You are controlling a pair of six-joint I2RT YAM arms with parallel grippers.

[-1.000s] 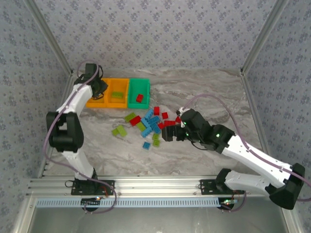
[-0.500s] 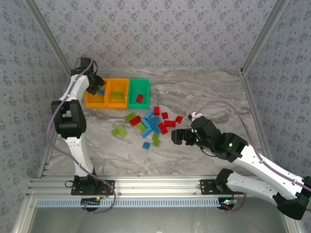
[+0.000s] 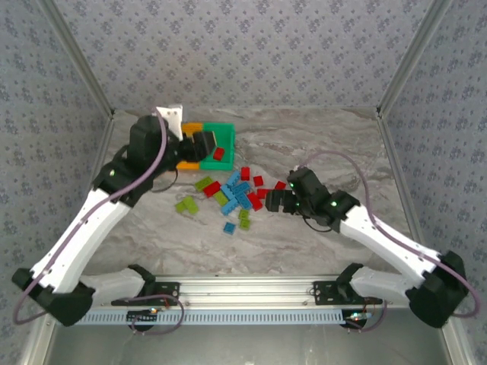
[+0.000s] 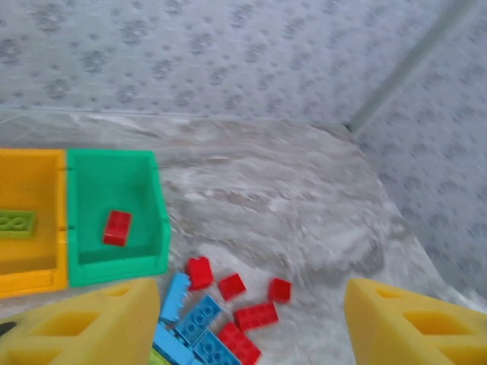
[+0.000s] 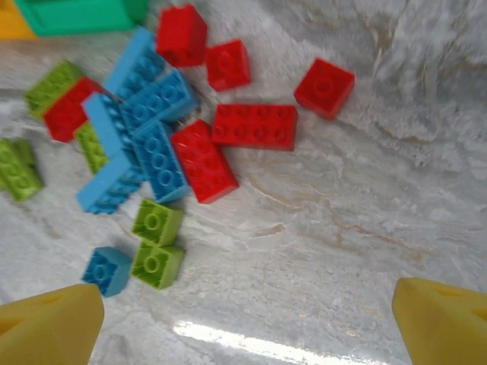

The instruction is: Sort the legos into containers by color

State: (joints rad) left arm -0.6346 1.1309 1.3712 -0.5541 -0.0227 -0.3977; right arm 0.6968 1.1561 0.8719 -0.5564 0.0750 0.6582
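- left gripper (image 4: 251, 325): jaws wide apart, nothing in them, hovering right by the bins
- right gripper (image 5: 245, 323): jaws spread too, empty, over the loose legos (image 5: 156, 156) scattered on the table (image 5: 327, 228)
- green bin (image 4: 114, 262): 1 red brick (image 4: 116, 227) inside
- orange bin (image 4: 30, 277) joined to it: 1 lime brick (image 4: 15, 222) inside

— Underneath?
— Marble-look tabletop (image 3: 327, 144), grey-veined, with a bright glare streak (image 5: 251, 342) toward 6 o'clock in the right wrist view.
— Around?
— Wall panels (image 3: 251, 46) in small grey floral print at 9, 12 and 3 o'clock. Metal corner posts (image 3: 409, 57) at 11 and 1.
— Nearest edge?
— Aluminium rail (image 3: 251, 289) across 6 o'clock, with a blue toothed strip (image 3: 228, 317) just below.
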